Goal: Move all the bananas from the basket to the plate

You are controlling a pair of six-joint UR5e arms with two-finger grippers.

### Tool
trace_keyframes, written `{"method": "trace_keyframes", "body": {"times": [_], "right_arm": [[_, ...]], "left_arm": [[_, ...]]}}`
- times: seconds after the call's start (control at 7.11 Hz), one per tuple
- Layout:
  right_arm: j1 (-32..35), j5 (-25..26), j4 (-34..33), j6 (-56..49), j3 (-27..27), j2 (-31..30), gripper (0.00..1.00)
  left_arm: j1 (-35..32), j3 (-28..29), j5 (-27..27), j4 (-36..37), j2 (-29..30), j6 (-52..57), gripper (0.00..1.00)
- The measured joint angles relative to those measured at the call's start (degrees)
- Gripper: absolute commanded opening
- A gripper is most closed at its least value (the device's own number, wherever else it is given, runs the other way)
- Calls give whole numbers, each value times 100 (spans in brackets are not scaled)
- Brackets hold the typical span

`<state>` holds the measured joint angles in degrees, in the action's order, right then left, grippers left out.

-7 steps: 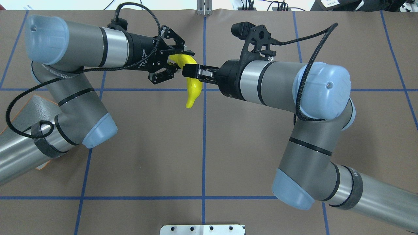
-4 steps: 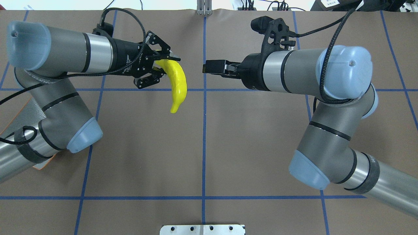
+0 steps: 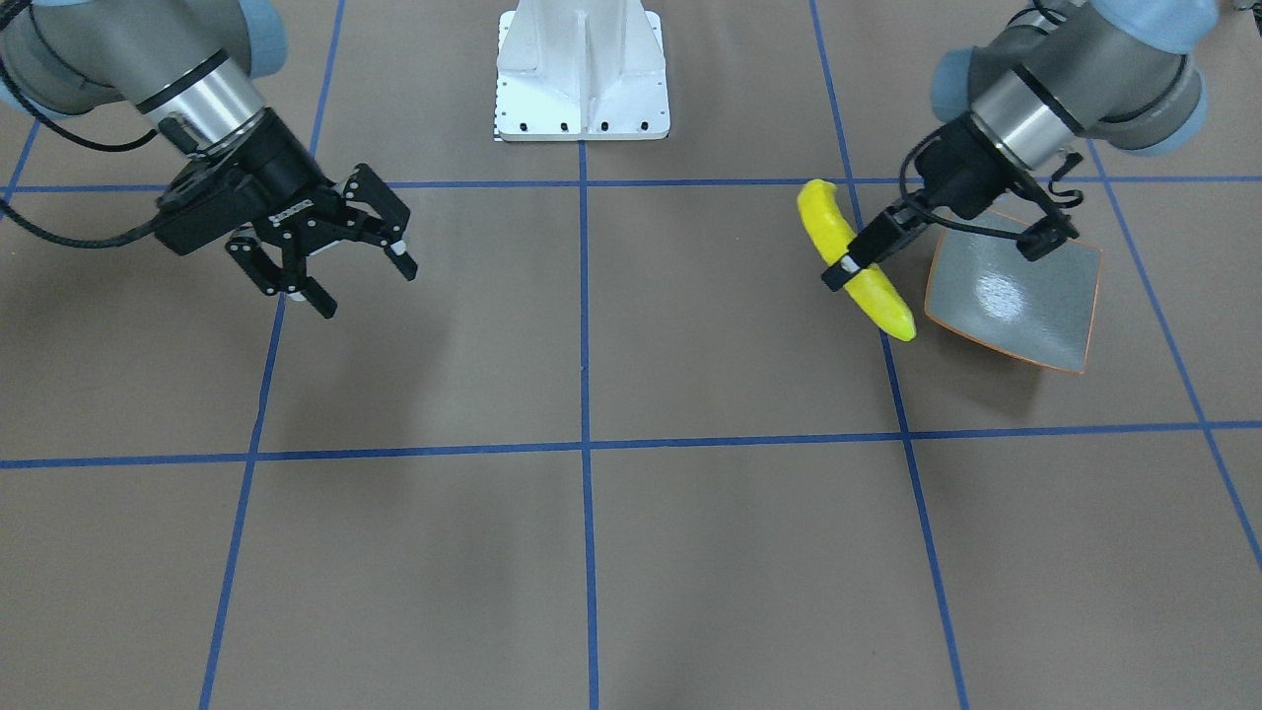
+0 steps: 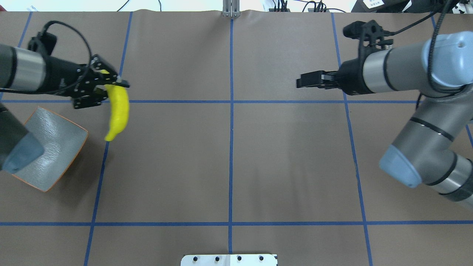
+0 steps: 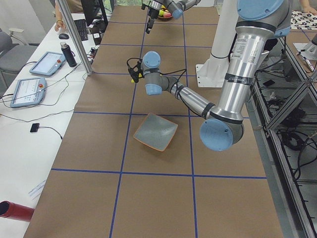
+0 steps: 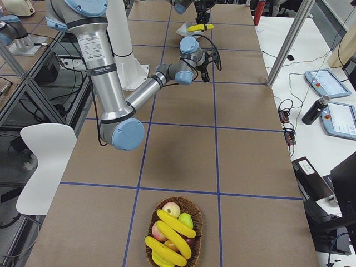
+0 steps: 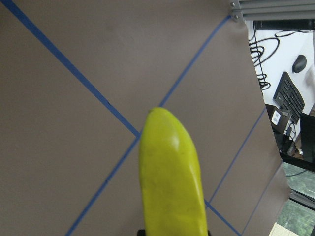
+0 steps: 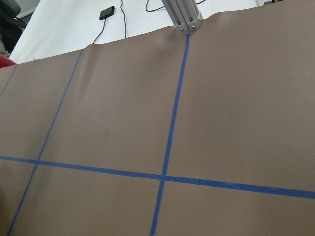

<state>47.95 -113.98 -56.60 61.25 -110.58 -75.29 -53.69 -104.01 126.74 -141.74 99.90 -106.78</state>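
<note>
My left gripper (image 4: 112, 91) is shut on the middle of a yellow banana (image 4: 117, 112), which hangs over the table just right of the plate (image 4: 55, 142). In the front view that banana (image 3: 860, 264) sits beside the empty grey-green plate (image 3: 1025, 296), with the left gripper (image 3: 846, 270) on its middle. It also fills the left wrist view as a banana (image 7: 172, 182). My right gripper (image 3: 363, 286) is open and holds nothing. The basket (image 6: 153, 253) stands at the table's right end with several bananas (image 6: 175, 225) in it.
The basket also holds an apple (image 6: 172, 209) and other fruit. The robot's white base (image 3: 582, 74) stands at mid-table on the robot's side. Blue tape lines cross the brown table cover. Tablets (image 6: 325, 80) and cables lie on the side desk.
The right gripper let go of the banana and drew back to the right. The left arm swung left with the banana, bringing it beside the plate.
</note>
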Motion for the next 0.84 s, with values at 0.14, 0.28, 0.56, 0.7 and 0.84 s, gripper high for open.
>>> {"method": "trace_keyframes", "body": {"times": [0.14, 0.28, 0.56, 0.7, 0.84], "right_arm": [[262, -241, 0, -484, 4, -395, 100], [520, -446, 0, -1012, 8, -789, 100], [979, -712, 3, -2151, 31, -1564, 100], [1243, -891, 3, -2743, 113, -1834, 100], [1537, -1118, 6, -3312, 279, -1999, 100]], "left_arm": [[-111, 13, 20, 3, -490, 782, 0], [-155, 49, -5, 5, -943, 1563, 0], [-141, 228, -259, 6, -1555, 2826, 45], [-126, 381, -421, -2, -1661, 3216, 62], [-115, 511, -546, -24, -1697, 3489, 69]]}}
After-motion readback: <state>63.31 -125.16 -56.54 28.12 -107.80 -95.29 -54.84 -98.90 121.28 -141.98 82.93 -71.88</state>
